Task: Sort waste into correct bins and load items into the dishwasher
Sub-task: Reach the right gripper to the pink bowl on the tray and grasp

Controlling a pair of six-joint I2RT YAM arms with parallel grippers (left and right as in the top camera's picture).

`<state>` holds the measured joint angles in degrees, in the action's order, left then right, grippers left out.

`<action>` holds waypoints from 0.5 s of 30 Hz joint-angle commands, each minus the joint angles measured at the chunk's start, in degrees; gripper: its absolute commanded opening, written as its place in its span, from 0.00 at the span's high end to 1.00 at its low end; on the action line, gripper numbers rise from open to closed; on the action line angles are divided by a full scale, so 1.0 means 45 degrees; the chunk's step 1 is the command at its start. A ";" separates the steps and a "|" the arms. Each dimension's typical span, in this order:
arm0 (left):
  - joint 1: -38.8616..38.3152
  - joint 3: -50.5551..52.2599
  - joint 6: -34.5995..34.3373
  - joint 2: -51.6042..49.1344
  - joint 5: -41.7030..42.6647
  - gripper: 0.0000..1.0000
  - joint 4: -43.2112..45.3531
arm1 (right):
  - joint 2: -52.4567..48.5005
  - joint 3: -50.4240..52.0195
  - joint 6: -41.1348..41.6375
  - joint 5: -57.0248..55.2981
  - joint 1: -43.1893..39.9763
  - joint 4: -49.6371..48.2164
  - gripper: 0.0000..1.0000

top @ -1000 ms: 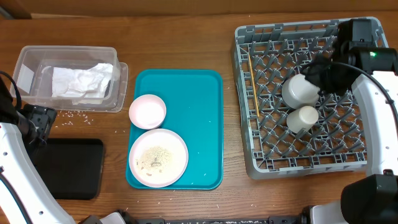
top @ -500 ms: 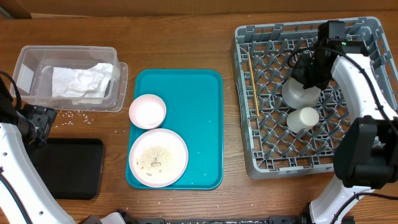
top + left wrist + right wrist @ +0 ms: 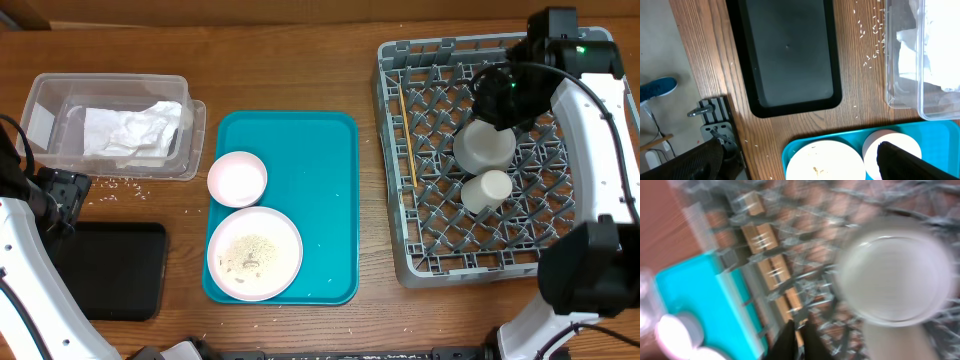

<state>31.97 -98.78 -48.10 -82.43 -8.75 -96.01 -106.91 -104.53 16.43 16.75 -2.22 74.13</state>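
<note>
Right gripper jaws are starting to open, empty, above the grey-green bowl lying in the dish rack beside the white cup, left gripper jaws spread; a careless arm sweep is being judged able to dislodge it.

overhead: high up, straight down, whole table | L wrist: downward, mid-height, table's left edge, black tray + tub | R wrist: v. close, blurred, over rack | shared, all 3: teal tray
</note>
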 commanded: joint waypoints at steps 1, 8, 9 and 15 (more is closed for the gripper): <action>-0.0034 -0.0155 -0.0180 -0.0019 -0.0044 0.00 0.0015 | 0.0418 -0.0345 -0.0393 0.2463 0.1894 -0.0369 0.66; -0.0034 -0.0155 -0.0180 -0.0019 -0.0049 0.00 0.0010 | -0.0884 -0.0330 0.1681 -0.0913 0.8014 -0.3405 0.20; -0.0034 -0.0155 -0.0175 -0.0019 -0.0044 0.00 0.0010 | -0.1234 -0.0330 0.1953 -0.1443 0.8612 -0.3638 0.16; -0.0034 -0.0155 -0.0175 -0.0019 -0.0049 0.00 0.0010 | -0.3410 -0.0330 0.2628 -0.2375 1.0486 -0.4648 0.14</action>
<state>31.97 -98.78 -48.10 -82.43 -8.78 -96.01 -118.43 -105.01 25.61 9.61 43.79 54.61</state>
